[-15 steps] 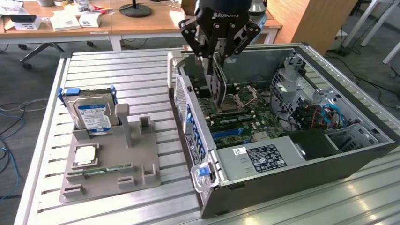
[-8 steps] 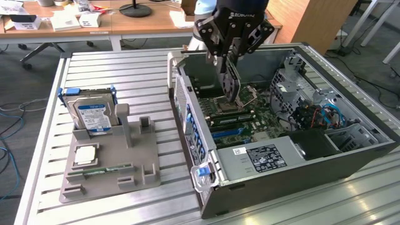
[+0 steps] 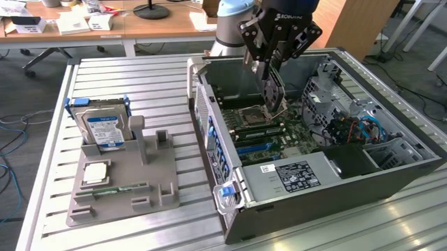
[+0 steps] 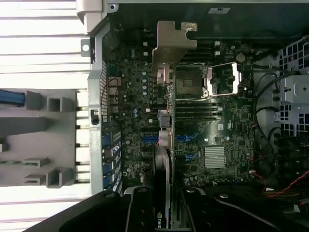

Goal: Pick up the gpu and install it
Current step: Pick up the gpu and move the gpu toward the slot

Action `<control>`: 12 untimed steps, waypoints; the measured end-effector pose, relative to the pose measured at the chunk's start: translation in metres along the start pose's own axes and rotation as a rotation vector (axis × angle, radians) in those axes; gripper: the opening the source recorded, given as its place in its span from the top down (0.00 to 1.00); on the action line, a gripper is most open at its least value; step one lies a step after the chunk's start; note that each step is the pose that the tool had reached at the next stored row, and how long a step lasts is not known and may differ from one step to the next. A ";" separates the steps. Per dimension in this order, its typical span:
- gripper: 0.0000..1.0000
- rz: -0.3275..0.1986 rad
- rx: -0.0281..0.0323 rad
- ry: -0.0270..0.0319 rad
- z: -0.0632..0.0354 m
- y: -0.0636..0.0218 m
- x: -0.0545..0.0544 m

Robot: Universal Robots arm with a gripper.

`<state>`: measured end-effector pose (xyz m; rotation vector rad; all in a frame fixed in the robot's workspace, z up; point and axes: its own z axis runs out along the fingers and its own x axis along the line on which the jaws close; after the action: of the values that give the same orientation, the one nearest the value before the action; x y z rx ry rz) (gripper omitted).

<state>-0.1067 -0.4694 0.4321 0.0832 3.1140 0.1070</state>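
A robot gripper (image 3: 269,63) hangs over an open computer case (image 3: 391,172) lying on a slatted metal table (image 3: 125,78), its jaws clamped on the gpu (image 3: 276,94). The card hangs on edge high over the motherboard (image 3: 297,138), beside the processor socket (image 3: 252,115).

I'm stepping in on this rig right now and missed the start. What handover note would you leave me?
Pincer: shut on the graphics card, gripping its upper part.
Card: held upright above the open computer case, over the motherboard beside the processor socket. Its lower edge is clear of the board.
Done: card picked up and brought over the case. The hard drive and memory stick sit in the grey holder on the exterior view's left.
Left: card seated in a slot, pincer off it.
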 end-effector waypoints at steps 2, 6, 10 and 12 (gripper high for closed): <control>0.73 0.000 0.0000 -0.0001 0.0000 0.0000 -0.001; 0.73 0.000 0.0000 -0.0001 0.0000 0.0001 -0.001; 0.73 0.000 0.0000 -0.0001 0.0000 0.0001 -0.002; 0.73 0.000 0.0000 -0.0001 0.0001 0.0001 -0.002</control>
<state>-0.1051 -0.4694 0.4320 0.0831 3.1139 0.1070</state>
